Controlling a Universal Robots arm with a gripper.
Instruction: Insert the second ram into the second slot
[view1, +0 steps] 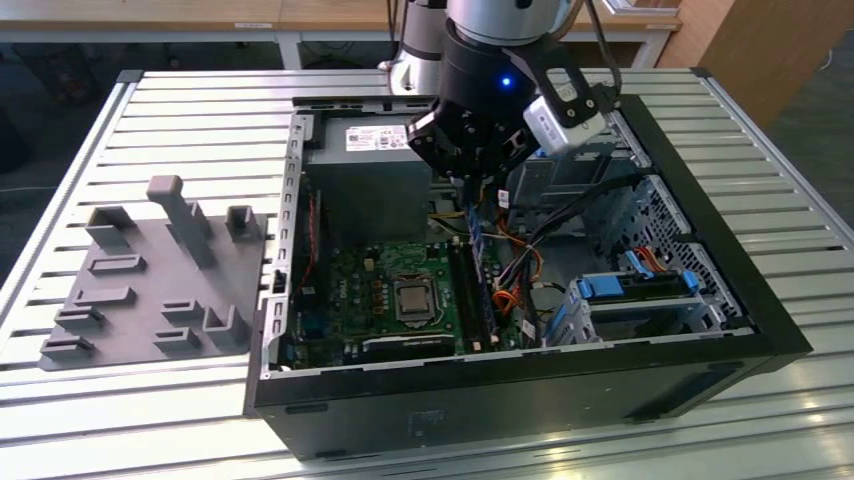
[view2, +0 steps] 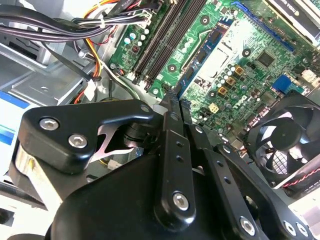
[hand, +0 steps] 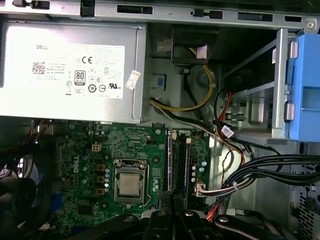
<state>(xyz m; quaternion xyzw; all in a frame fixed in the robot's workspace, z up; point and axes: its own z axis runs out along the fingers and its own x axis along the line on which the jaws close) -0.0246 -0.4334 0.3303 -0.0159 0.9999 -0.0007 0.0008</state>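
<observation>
Pinched narrow on the second ram (view2: 200, 55) above the memory slots (view2: 161, 40), the end effector (view2: 172, 100) could jam it on a slot edge if tilted.

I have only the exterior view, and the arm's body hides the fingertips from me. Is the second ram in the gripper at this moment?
Observer: Yes. In the second wrist view the gripper is shut on the second ram, a thin dark-blue stick seen edge-on.
Operator: Is it seated in a slot?
Observer: It seems not. In that view it hangs over the green board, apart from the black ram slots.
Operator: What lies behind the arm, where I cannot look?
Observer: In the first wrist view, yellow cables loop beside the power supply.
</observation>
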